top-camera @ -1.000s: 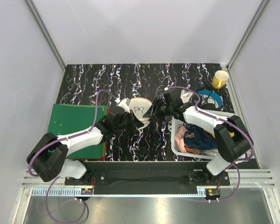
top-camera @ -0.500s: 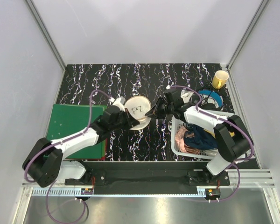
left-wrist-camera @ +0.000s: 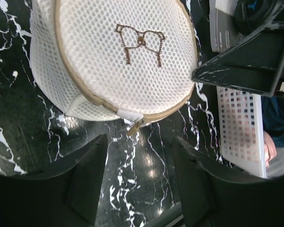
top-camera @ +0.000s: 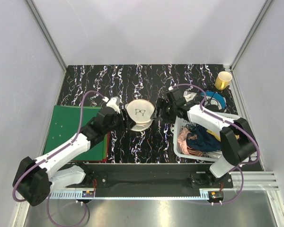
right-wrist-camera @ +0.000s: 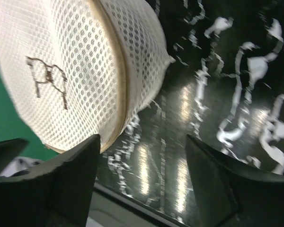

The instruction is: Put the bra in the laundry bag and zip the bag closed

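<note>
The laundry bag (top-camera: 141,115) is a round cream mesh pouch with a small glasses-like mark, lying on the black marbled table. Its tan zipper band runs shut all the way round, and the zipper pull (left-wrist-camera: 133,126) hangs at the near edge. My left gripper (top-camera: 126,123) stands open just left of the bag, with only table between its fingers (left-wrist-camera: 87,177). My right gripper (top-camera: 157,114) stands open just right of the bag (right-wrist-camera: 66,71), touching nothing. In the left wrist view the bag (left-wrist-camera: 113,56) lies beyond the open left gripper (left-wrist-camera: 139,177). The bra is hidden.
A white lattice basket (top-camera: 181,126) with pink and blue clothes stands under the right arm. A yellow cup (top-camera: 223,79) and a blue tape roll (top-camera: 213,100) sit at the back right. A green mat (top-camera: 75,127) lies at the left.
The left gripper was shut and the right one half open at the bag's edges; now both have opened and let go. The left arm has drawn back to the left and the bag has settled flat.
</note>
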`<state>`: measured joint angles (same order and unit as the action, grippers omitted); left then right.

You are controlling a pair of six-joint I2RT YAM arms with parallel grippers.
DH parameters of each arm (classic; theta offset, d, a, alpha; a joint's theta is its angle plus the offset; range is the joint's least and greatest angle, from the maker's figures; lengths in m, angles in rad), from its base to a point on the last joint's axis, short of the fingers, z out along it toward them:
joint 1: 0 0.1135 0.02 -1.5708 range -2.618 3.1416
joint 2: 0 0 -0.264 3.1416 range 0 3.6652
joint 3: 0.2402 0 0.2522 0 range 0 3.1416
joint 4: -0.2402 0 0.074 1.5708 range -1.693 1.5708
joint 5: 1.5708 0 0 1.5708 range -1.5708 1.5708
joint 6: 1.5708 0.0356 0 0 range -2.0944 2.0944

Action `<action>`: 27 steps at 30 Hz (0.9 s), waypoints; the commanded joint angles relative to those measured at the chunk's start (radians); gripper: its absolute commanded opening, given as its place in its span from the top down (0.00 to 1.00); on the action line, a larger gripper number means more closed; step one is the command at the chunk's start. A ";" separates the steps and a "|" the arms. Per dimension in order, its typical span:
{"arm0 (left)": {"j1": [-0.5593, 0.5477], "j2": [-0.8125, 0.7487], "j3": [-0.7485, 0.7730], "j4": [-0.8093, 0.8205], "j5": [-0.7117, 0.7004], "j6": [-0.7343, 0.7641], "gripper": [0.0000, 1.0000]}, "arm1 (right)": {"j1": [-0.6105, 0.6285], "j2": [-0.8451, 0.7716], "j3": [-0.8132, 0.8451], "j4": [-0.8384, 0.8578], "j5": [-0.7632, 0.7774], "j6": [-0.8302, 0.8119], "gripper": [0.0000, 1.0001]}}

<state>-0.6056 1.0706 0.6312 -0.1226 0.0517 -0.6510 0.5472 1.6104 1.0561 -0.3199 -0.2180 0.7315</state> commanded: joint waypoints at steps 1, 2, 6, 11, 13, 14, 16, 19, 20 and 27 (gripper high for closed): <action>-0.095 -0.080 0.041 -0.052 -0.049 0.080 0.38 | 0.117 -0.124 0.074 -0.270 0.287 -0.152 0.16; -0.141 -0.113 0.027 -0.049 -0.049 0.071 0.38 | 0.164 -0.138 0.070 -0.290 0.313 -0.152 0.13; -0.241 -0.257 -0.040 -0.037 -0.075 0.033 0.36 | 0.307 -0.287 0.004 -0.337 0.420 -0.103 0.00; -0.293 -0.530 -0.249 0.157 0.071 -0.045 0.34 | 0.499 -0.541 -0.227 -0.095 0.372 -0.072 0.00; -0.295 -0.676 -0.360 0.275 0.155 -0.081 0.33 | 0.554 -0.693 -0.368 0.067 0.309 -0.047 0.00; -0.296 -0.717 -0.393 0.305 0.181 -0.111 0.33 | 0.571 -0.742 -0.414 0.109 0.296 -0.035 0.00; -0.296 -0.843 -0.479 0.386 0.258 -0.160 0.33 | 0.594 -0.886 -0.543 0.230 0.247 -0.009 0.00; -0.298 -0.970 -0.575 0.519 0.364 -0.237 0.33 | 0.620 -1.082 -0.741 0.423 0.170 0.017 0.00; -0.299 -0.994 -0.596 0.549 0.387 -0.254 0.32 | 0.620 -1.181 -0.777 0.435 0.161 0.034 0.00; -0.299 -1.133 -0.767 0.822 0.505 -0.409 0.28 | 0.623 -1.554 -0.996 0.399 0.192 0.108 0.00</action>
<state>-0.8993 0.0128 0.0387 0.4255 0.4400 -0.9455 1.1595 0.1192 0.1135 -0.0387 -0.0269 0.7856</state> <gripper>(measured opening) 0.713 0.993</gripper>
